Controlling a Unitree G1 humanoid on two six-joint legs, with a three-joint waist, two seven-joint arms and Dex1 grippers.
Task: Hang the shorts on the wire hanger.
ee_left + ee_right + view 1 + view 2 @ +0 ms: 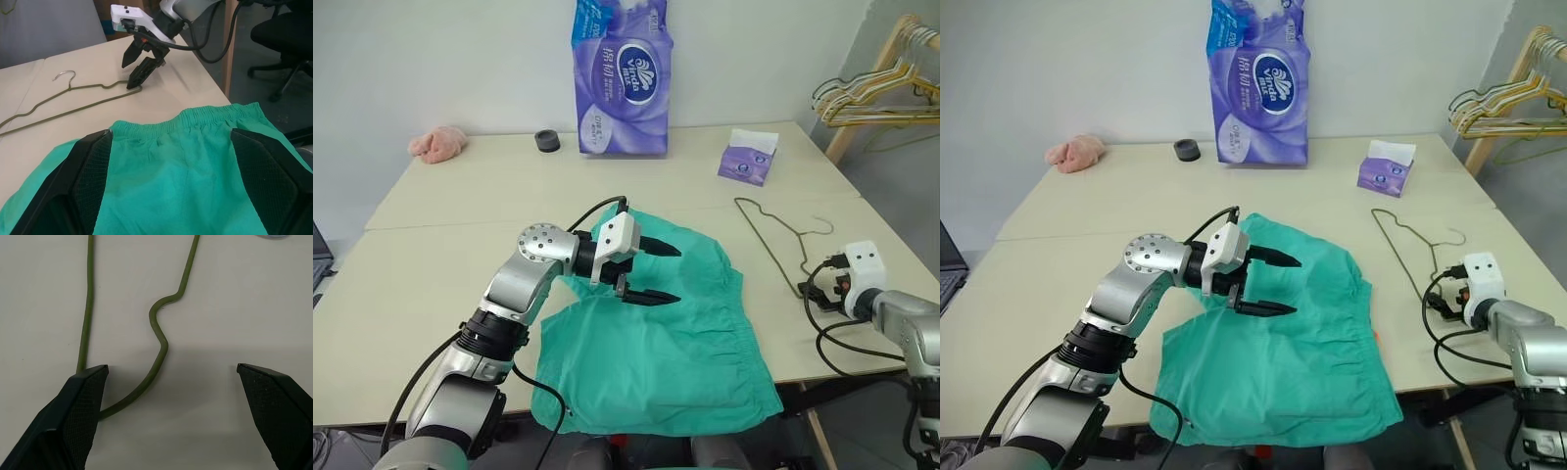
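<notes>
I saw the shorts [656, 343] as soft, matt teal cloth, gathered and puckered along the elastic waistband. The wire hanger [773, 235] was thin olive metal wire with a dull, smooth coating. The counter [460, 225] looked smooth, matt and cream. The finger pads [78, 416] were black with a fine mesh texture. The tissue pack [622, 78] was glossy purple plastic film.
</notes>
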